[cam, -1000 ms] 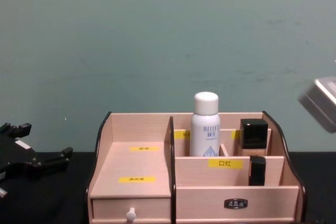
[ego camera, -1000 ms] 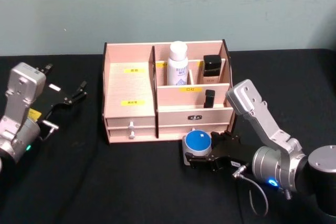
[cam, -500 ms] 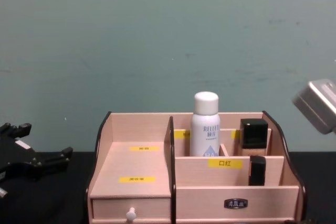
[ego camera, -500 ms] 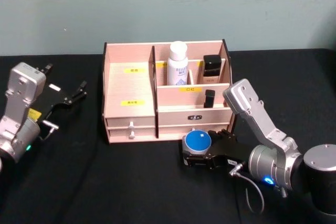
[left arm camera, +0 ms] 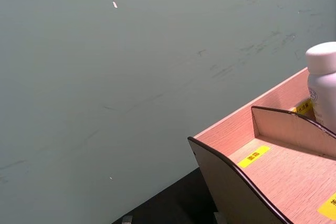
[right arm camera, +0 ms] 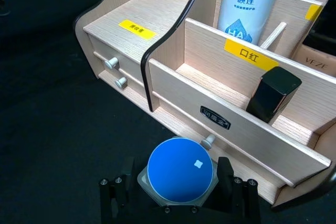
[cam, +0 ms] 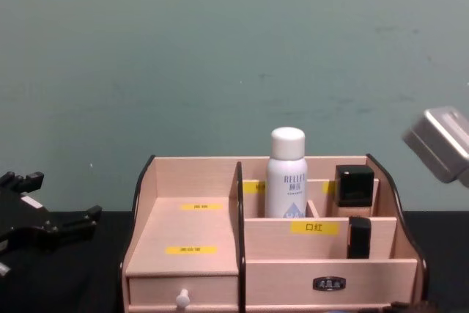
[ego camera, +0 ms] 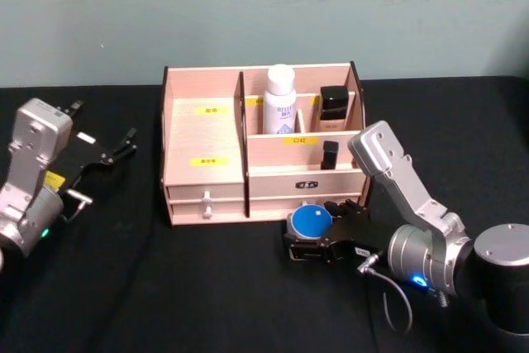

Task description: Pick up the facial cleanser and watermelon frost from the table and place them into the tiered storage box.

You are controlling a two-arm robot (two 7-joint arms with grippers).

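Nudged a touch toward 9 o'clock: right end effector (ego camera: pixel 314 233) | open around the blue-lidded watermelon frost jar (right arm camera: pixel 180 170), just at 6 o'clock of the tiered storage box (ego camera: pixel 202 134) | jar looks light, rigid, slick, so best gripped on the body under the lid | facial cleanser (ego camera: pixel 280 101) stands in a back compartment | left end effector (ego camera: pixel 106 163) parked at 9 o'clock, spread, empty

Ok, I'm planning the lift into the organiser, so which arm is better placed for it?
Right. The right gripper is open around the blue-lidded container, just in front of the tiered storage box. The left gripper sits off to the box's left, far from the container.
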